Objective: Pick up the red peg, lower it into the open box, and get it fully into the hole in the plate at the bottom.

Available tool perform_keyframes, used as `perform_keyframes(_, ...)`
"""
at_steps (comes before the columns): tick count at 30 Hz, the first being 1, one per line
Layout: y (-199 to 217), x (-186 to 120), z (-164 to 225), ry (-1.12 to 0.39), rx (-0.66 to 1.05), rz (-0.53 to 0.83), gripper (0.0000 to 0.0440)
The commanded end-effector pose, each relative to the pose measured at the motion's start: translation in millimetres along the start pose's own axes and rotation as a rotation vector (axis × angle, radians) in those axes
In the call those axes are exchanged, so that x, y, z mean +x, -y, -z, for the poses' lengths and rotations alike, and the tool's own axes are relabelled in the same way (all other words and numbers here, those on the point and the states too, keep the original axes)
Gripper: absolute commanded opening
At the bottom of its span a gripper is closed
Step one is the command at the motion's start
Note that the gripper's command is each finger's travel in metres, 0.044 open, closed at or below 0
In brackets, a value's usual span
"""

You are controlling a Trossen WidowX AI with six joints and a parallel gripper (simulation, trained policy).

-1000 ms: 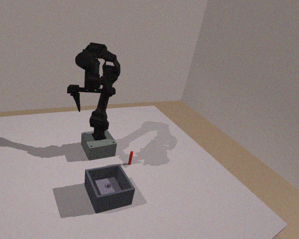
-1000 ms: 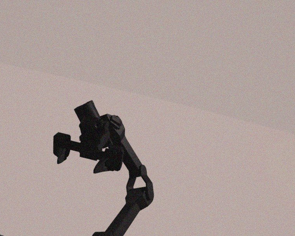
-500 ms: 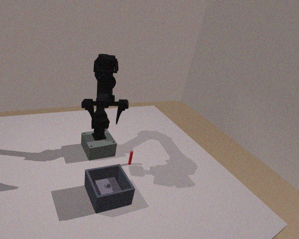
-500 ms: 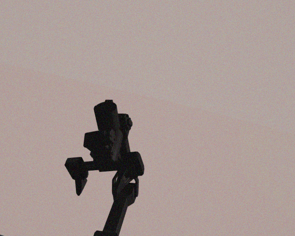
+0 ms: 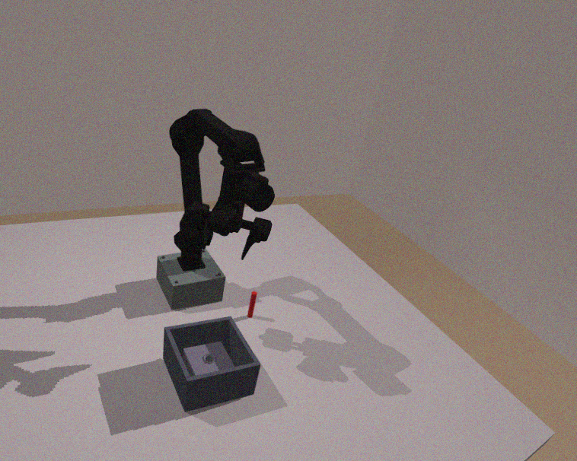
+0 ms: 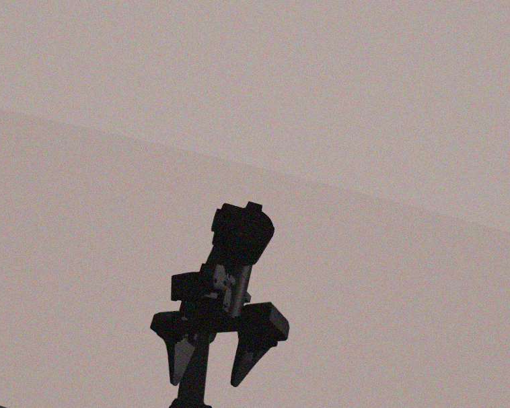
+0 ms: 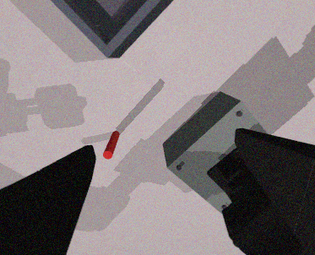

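The red peg (image 5: 252,304) (image 7: 111,144) stands upright on the white surface, near the back right corner of the box. The open dark grey box (image 5: 221,389) (image 7: 133,31) shows a light plate (image 5: 194,363) at its bottom, with a round hole (image 5: 208,358) near the middle. The hole holds no peg. My gripper (image 6: 204,385) (image 7: 165,143) is open and empty, pointing down, high above the surface near the robot's base. In the wrist view the peg appears between the fingers, close to the left fingertip but far below it. One finger is hard to make out in the top view.
The grey-green base block (image 5: 199,294) (image 7: 198,137) carries the arm, behind and left of the peg in the top view. The white sheet (image 5: 378,426) lies on a tan table (image 5: 428,292), whose border shows at the right and back. Shadows of the arm fall around peg and box.
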State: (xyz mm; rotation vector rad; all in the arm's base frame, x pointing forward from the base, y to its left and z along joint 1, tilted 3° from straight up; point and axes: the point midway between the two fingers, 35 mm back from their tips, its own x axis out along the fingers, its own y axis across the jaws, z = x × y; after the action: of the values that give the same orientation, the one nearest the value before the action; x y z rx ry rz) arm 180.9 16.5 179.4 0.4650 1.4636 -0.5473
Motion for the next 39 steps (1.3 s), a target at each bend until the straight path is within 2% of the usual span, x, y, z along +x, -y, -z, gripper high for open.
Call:
perform_keyframes(1,-7.7,11.5,9.2,-0.012,0.039,0.045,0.0440)
perform_keyframes(21,-45.0,89.4,54.0,-0.017,0.259,0.213,0.0440)
perform_keyframes(39,-78.3,173.7,67.7,0.026,0.332,0.098,0.0436)
